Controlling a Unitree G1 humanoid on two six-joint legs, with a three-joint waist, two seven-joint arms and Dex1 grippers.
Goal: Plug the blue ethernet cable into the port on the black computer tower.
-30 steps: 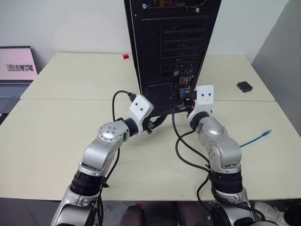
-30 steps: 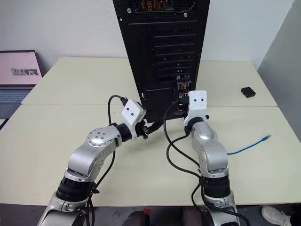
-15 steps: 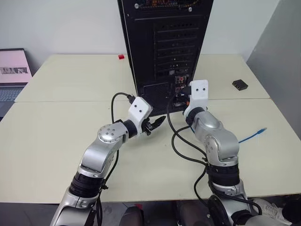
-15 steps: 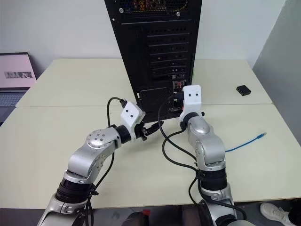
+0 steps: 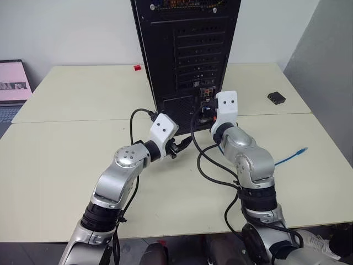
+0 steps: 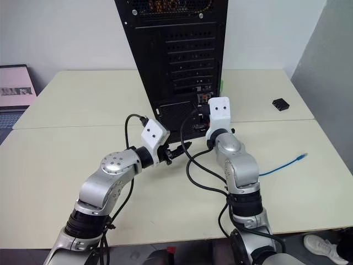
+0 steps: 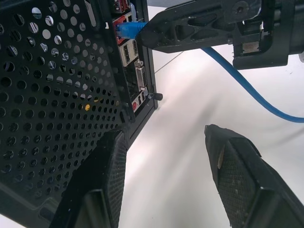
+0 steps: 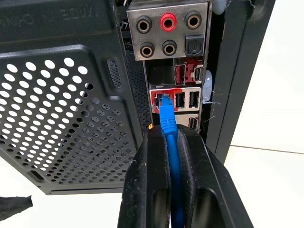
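right tool (image 8: 170, 142) grips blue ethernet cable (image 8: 167, 118), plug at port (image 8: 164, 99).

- computer tower (image 5: 187, 49) upright mid-table (image 5: 66, 149), laptop (image 5: 11, 88) far left, small box (image 5: 276, 98) right
- cable (image 8: 167, 124) plug at port (image 8: 162, 100), free end (image 5: 298, 150) on table right
- both grippers just before tower

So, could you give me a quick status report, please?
Right gripper shut on blue ethernet cable, plug at port on black computer tower. Left gripper open, empty. Nothing blocking.
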